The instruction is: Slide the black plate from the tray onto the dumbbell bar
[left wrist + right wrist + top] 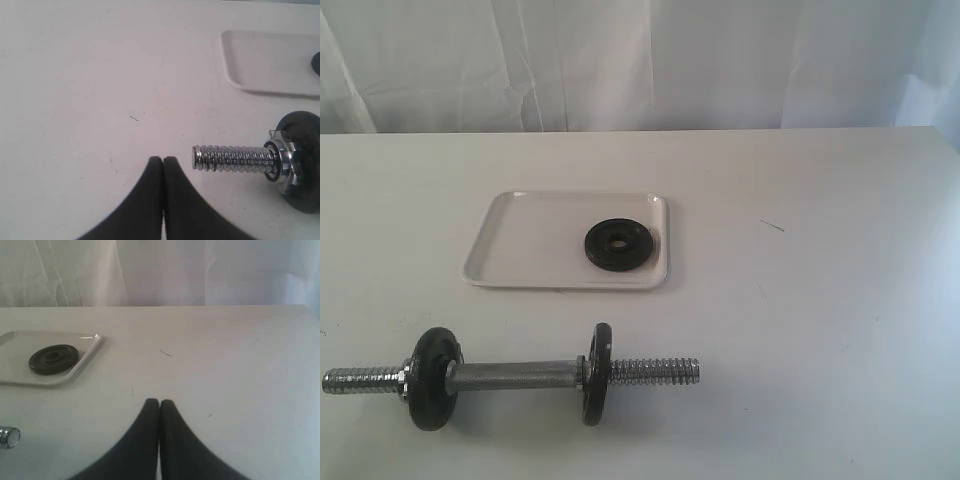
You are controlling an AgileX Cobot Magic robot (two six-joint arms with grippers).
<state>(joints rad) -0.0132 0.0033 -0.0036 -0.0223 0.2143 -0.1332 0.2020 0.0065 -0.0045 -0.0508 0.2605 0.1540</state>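
Observation:
The black plate point(616, 243) lies flat in the right part of the white tray point(525, 240), also seen as the plate point(53, 359) in the tray point(85, 365). The chrome dumbbell bar point(515, 376) rests on the table in front of the tray, carrying two black discs point(432, 378) point(597, 373); its right threaded end point(655, 371) is bare. My left gripper point(163, 159) is shut and empty, just beside the bar's threaded left end point(232, 158). My right gripper point(159, 401) is shut and empty over bare table, right of the tray. Neither gripper shows in the exterior view.
A white curtain point(640, 60) hangs behind the table's far edge. The table's right corner point(935, 135) shows at the back right. A chrome lock nut point(285, 165) sits against the left disc point(305, 165).

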